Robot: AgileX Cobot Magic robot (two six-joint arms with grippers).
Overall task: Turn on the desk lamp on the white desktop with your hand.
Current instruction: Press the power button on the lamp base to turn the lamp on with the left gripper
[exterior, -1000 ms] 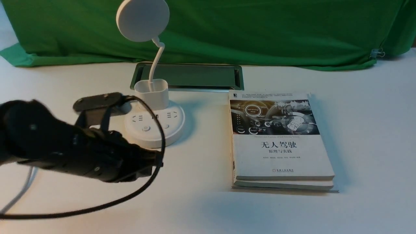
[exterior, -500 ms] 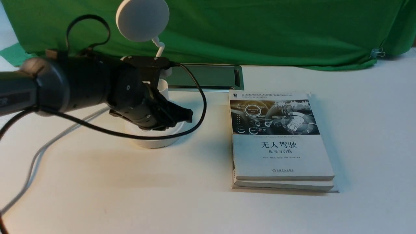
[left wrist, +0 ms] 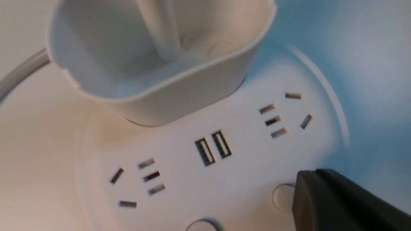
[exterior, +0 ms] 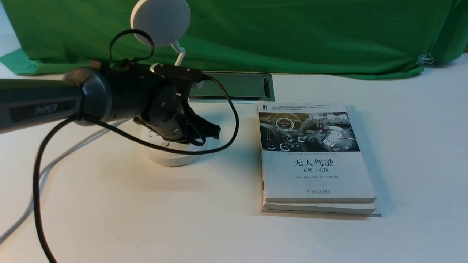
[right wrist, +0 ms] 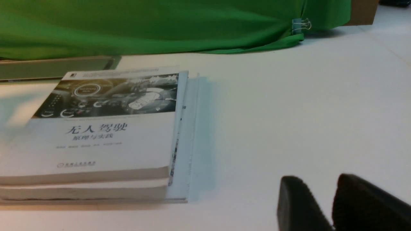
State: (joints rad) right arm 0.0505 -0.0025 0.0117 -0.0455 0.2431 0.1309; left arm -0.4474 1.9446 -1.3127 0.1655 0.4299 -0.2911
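Note:
The desk lamp has its white disc head (exterior: 161, 22) up at the back and looks unlit. Its round base (exterior: 172, 157) stands on the white desktop (exterior: 226, 233). My left gripper (exterior: 214, 132) is shut and empty, low over the right side of the base. In the left wrist view its tip (left wrist: 305, 181) covers the edge of a round button (left wrist: 282, 198); I cannot tell whether it touches. The cup holder (left wrist: 160, 80), USB ports (left wrist: 212, 148) and a second button (left wrist: 202, 224) show there. My right gripper (right wrist: 321, 187) is slightly open and empty, low over the desktop, right of the book.
A stack of two books (exterior: 314, 157) lies right of the lamp, also in the right wrist view (right wrist: 96, 134). A metal-rimmed cable slot (exterior: 237, 86) lies behind the lamp. Green cloth (exterior: 292, 36) hangs at the back. The lamp's grey cord (exterior: 40, 175) runs left.
My left arm swung from the front left up and over the lamp base. In the last half second its shut gripper shifted slightly right and settled lower over the base.

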